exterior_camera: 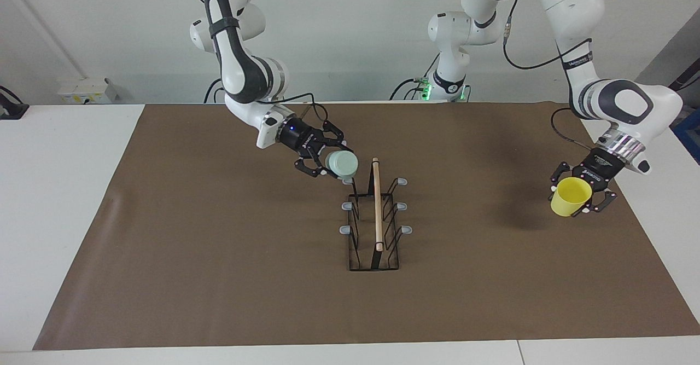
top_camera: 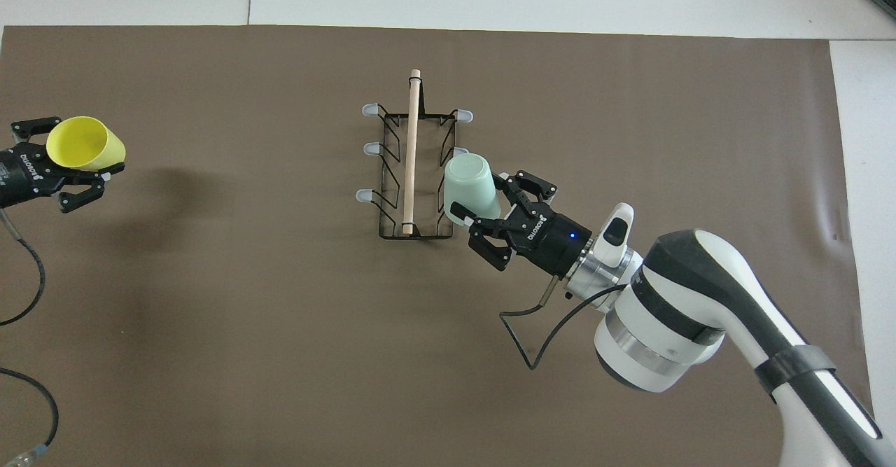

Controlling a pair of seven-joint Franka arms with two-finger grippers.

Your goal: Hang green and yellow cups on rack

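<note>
Green cup (exterior_camera: 342, 164) is clamped in my right gripper (exterior_camera: 328, 163), fingers closed on its wall, cup tipped so its closed bottom faces away from the wrist. It's up over the rack (exterior_camera: 374, 220), at the prong nearest the robots on the right arm's side; in the overhead view the cup (top_camera: 470, 186) covers that prong. I can't tell if the prong is inside the mouth yet or just under it. I hold it tilted so the open mouth can slide down over a slanted prong; that's my read of the angle, and it looks like the hanging step is in hand.

Yellow cup (exterior_camera: 570, 196) is in my left gripper (exterior_camera: 584, 192), fingers shut on its rim end, mouth open mostly upward and tipped a little. It hangs over the brown mat (exterior_camera: 219, 277) at the left arm's end of the table, well apart from the rack. I'm parking it out there to keep the two arms from crowding the rack while the green one goes on; left arm waits.

Rack sits mid-mat, wooden rod (exterior_camera: 376, 203) on top, the other grey-tipped prongs bare. Neither cup is hung yet. Risk as I see it: the cup nudging the light wire frame sideways on entry.
</note>
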